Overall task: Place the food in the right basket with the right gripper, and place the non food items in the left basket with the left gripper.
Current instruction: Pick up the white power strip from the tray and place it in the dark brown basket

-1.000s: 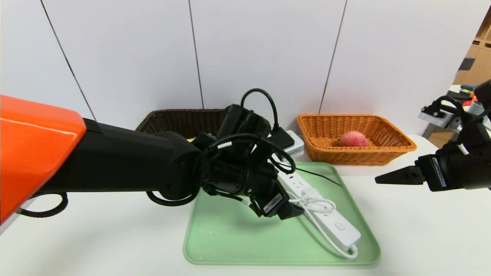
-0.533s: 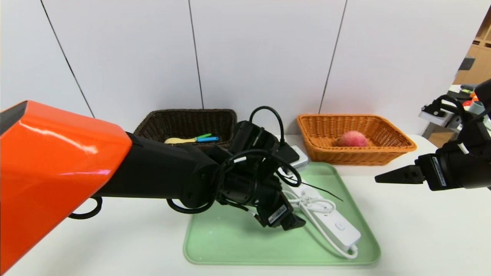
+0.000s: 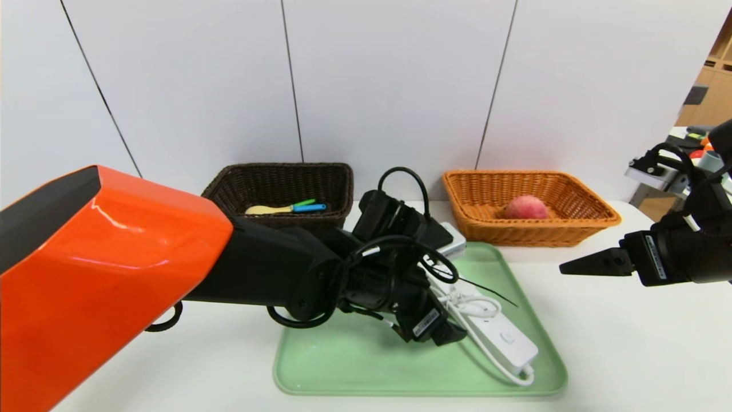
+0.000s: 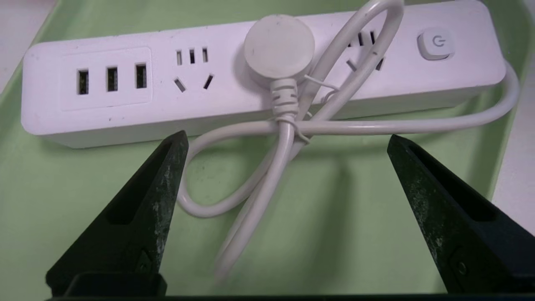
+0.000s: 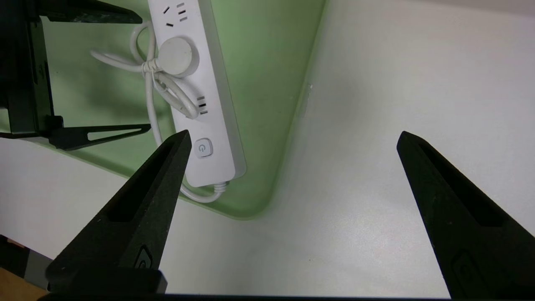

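Peach (image 3: 526, 206) in right basket (image 3: 595, 220): done. Strip (image 3: 492, 333) on tray (image 3: 320, 366): pending; left tool (image 3: 452, 335) agape above. Right tool (image 3: 577, 266) agape, parked.

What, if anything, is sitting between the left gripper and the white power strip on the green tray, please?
Nothing visible blocks it. The left gripper, jaws open, hangs just short of the power strip on the green tray. Only the strip's own bundled cord lies between the fingertips, over bare tray. The right gripper is parked off the tray.
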### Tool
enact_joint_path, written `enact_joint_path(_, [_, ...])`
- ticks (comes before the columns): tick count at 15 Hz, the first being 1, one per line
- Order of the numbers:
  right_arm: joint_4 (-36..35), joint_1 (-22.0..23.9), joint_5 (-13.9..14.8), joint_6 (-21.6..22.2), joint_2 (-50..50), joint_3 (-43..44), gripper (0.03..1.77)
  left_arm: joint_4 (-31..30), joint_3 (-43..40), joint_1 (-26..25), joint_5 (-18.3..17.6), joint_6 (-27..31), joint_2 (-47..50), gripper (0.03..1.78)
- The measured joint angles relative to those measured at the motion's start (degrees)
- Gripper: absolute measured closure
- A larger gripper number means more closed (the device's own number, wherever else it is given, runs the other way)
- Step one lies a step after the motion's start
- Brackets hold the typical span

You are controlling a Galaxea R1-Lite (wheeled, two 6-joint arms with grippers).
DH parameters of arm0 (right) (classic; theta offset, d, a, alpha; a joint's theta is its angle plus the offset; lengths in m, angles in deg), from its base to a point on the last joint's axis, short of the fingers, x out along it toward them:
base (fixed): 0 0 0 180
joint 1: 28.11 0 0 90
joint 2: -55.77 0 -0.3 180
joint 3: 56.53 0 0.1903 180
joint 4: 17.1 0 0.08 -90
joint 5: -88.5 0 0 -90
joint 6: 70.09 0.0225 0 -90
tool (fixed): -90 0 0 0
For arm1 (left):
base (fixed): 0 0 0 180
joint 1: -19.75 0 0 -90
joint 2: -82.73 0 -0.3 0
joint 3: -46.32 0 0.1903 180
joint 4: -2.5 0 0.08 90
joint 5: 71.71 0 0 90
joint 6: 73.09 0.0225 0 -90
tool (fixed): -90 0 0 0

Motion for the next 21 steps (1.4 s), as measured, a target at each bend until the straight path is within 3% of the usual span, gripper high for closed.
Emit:
enact_joint_path(17, [0.01,0.0,-0.02,-0.05,-0.89,-0.26,0.1,-1.0,0.06,-0.04,0.11,-0.33,-2.47,0.12])
enact_joint_path(21, [0.0,-0.07,0.02,-0.07,-0.87,-0.26,0.1,-1.0,0.06,-0.11,0.15,-0.38,-2.67,0.72])
